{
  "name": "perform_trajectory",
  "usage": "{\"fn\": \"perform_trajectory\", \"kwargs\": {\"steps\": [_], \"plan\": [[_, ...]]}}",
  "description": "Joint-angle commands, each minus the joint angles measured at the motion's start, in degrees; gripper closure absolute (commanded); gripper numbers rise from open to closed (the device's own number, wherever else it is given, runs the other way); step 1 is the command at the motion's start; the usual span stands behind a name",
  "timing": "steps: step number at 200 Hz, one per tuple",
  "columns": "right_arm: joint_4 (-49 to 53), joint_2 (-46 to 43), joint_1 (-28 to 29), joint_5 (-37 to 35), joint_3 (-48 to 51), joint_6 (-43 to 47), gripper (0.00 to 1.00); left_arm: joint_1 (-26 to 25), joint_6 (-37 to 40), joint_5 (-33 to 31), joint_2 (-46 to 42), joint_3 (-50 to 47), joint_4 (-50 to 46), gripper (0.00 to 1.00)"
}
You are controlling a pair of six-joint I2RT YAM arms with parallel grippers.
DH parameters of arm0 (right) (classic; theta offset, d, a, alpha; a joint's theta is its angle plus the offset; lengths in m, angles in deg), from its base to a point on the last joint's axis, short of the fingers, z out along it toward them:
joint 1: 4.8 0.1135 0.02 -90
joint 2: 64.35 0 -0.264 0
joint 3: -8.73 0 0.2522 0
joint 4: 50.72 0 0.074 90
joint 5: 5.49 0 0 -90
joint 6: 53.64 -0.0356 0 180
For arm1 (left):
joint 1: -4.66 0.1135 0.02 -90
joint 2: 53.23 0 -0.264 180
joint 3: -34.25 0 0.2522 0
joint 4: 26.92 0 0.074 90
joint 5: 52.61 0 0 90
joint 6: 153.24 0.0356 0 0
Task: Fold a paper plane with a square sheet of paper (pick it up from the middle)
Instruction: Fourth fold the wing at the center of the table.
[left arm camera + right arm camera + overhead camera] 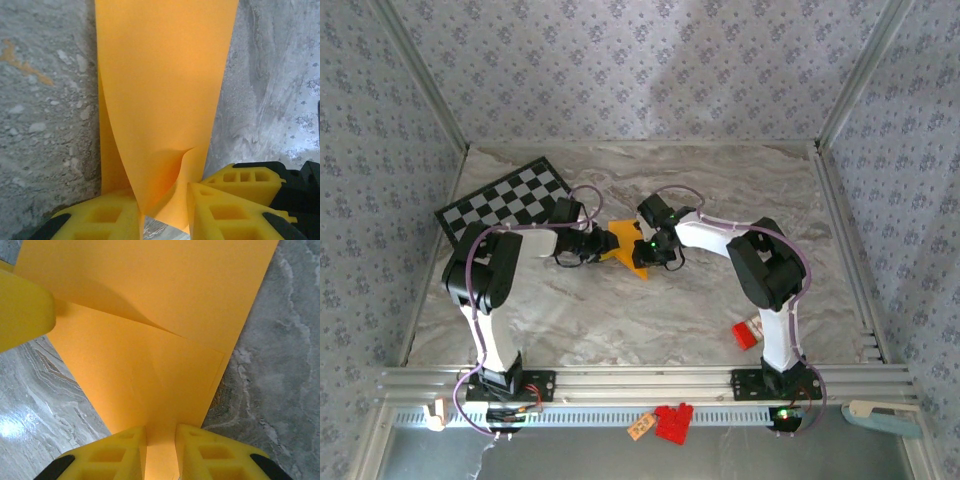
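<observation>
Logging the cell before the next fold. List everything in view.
paper: one, orange-yellow, partly folded, table centre
board: one, black-and-white checkered, far left of table
block: one, red, on table by the right arm's base
red pieces: small cluster, count unclear, below the front rail
tag: one, orange-brown, left of that cluster
teal object: one, near right corner, below the rail
table: one, grey marbled
walls: three, grey patterned, around the table
left arm: one, black and white
right arm: one, black and white
left gripper: yellow fingers, closing on the paper
right gripper: yellow fingers, part open around the paper
</observation>
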Motion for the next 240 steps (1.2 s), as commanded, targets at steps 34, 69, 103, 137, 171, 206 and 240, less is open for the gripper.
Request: {"fn": "perform_trajectory", "kwargs": {"steps": [34, 69, 103, 137, 171, 206, 240], "plan": [[1.42, 1.32, -0.74, 0.12, 0.92, 1.32, 0.75, -0.30, 3.71, 1.13, -0.02, -0.16, 2.11, 0.80], [0.61, -1.03, -1.27, 1.44, 1.03, 2.81, 0.71, -0.27, 2.73, -0.55, -0.73, -0.13, 1.90, 0.85], [-2.64, -6.54, -1.96, -0.91, 2.48, 4.35, 0.61, -0.36, -0.47, -4.83, -2.87, 0.30, -0.59, 0.90], [-8.97, -11.78, -0.93, -7.14, 7.30, 8.58, 0.56, -1.37, -5.88, -9.42, -5.27, 1.23, -4.21, 0.90], [-16.68, -15.49, 2.63, -14.22, 13.59, 13.86, 0.51, -3.47, -10.33, -14.04, -7.65, 4.99, -12.08, 0.90], [-21.74, -13.76, 5.46, -15.64, 15.41, 15.93, 0.50, -4.42, -15.01, -16.09, -7.65, 9.27, -19.77, 0.90], [-25.77, -11.79, 6.38, -15.05, 16.39, 16.75, 0.51, -4.78, -17.74, -16.17, -6.94, 11.49, -23.77, 0.90]]}}
